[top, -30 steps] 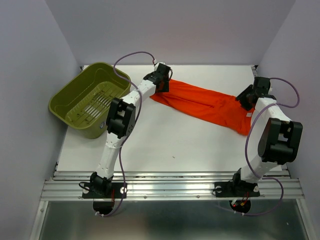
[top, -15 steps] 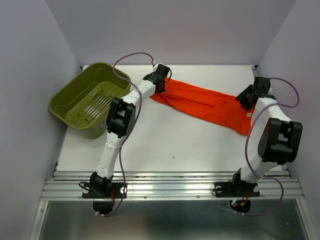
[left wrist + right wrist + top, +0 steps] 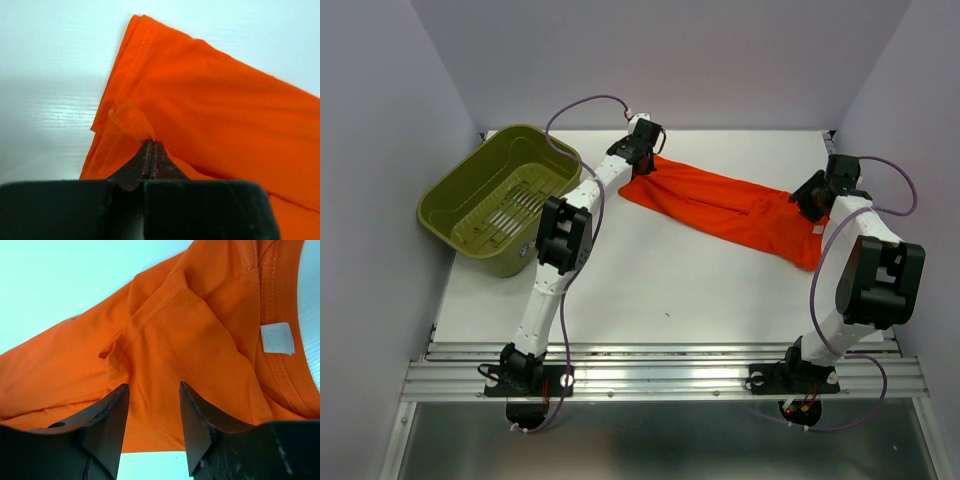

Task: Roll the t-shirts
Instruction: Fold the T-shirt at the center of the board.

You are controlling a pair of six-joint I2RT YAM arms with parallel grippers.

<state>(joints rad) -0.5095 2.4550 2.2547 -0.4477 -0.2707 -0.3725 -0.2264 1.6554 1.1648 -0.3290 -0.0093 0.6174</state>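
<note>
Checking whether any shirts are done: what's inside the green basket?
In the basket only its slotted floor shows, no cloth; the inner face of its near wall is hidden. The t-shirt lies on the table.

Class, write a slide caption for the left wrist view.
Left claw shut on a fold at the edge of the orange t-shirt, white table beside it.

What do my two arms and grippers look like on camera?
The left arm and right arm are white tubular links with chunky black joint housings, each trailed by a thin purple cable. The left gripper and right gripper are black with flat, dark, tapered fingers.
</note>
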